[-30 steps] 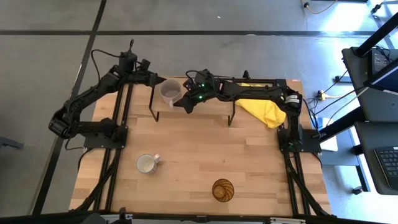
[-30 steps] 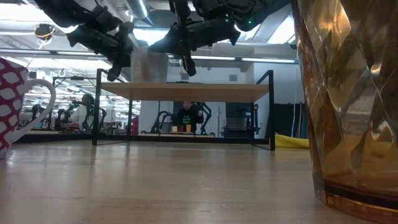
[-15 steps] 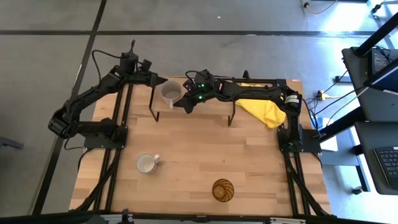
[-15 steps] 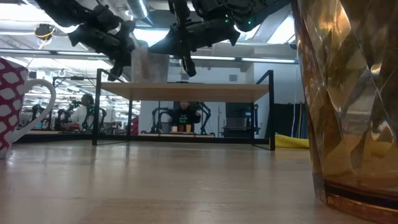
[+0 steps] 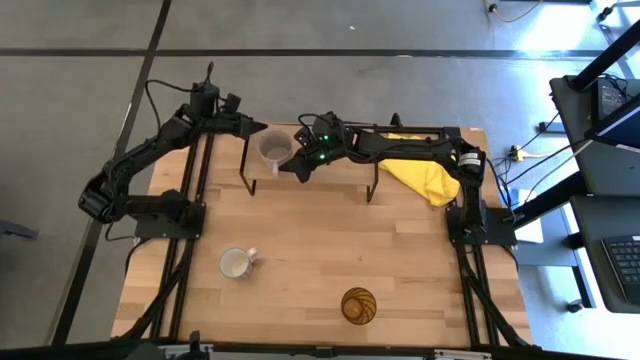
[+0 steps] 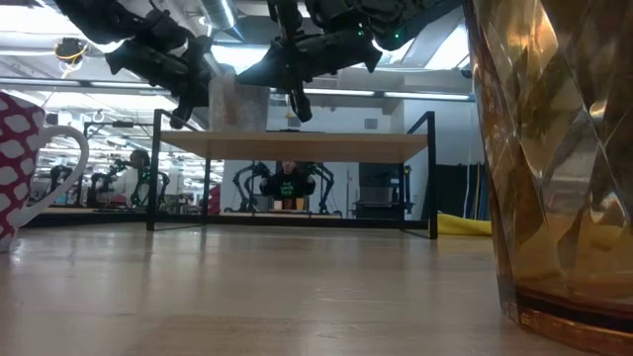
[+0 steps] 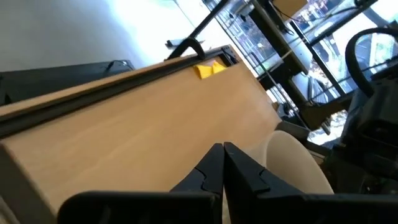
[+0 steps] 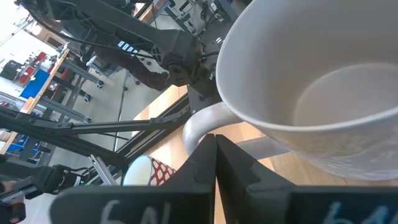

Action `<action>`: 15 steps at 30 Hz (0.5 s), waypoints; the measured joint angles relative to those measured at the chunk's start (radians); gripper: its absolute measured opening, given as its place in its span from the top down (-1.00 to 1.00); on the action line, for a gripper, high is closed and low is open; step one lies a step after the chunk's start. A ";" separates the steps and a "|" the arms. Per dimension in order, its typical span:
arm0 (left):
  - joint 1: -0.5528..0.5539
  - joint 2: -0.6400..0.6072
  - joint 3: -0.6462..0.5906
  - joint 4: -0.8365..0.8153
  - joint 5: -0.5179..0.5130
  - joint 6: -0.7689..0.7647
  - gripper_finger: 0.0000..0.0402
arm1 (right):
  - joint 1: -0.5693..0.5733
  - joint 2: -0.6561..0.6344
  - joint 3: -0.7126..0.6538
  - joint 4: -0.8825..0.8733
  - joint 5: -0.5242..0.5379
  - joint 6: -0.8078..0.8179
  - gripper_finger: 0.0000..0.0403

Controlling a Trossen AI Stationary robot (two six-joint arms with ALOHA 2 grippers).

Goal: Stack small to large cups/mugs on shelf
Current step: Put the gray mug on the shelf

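Right now you have the grey mug (image 5: 273, 147) standing upright on the left end of the shelf (image 5: 340, 170), the low wooden board on black legs at the far side of the bench (image 5: 320, 250). Your left claw (image 5: 256, 128) sits just beside the mug's far-left rim, and in the left wrist view its fingers (image 7: 214, 167) are pressed together with nothing between them, the mug's pale wall (image 7: 292, 165) close alongside. Your right claw (image 5: 297, 160) reaches in from the other side, at the mug's near edge where the handle is; in the right wrist view its fingers (image 8: 205, 155) are also pressed together, tips right at the curved handle (image 8: 205, 121), though you cannot tell from these views whether they touch it. From the low view both claws hang above the shelf top, flanking the mug (image 6: 237, 104). The white mug (image 5: 236, 263), red-patterned on its outside, stands upright on the bench near the left front, handle pointing right, well apart from the shelf. The amber tumbler (image 5: 359, 305) stands upright near the front edge, right of the white mug. A yellow cloth (image 5: 420, 178) lies at the shelf's right end, beside the right arm's base. Beyond the bench a person (image 6: 288, 183) is seated in the room.
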 joint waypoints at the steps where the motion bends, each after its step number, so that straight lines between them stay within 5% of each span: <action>1: 0.009 0.000 0.000 0.001 0.003 0.001 0.99 | 0.000 0.000 0.000 0.000 0.000 0.000 0.96; 15: 0.064 -0.045 0.000 0.030 0.051 0.001 0.99 | -0.022 0.000 0.000 -0.017 -0.038 -0.003 0.99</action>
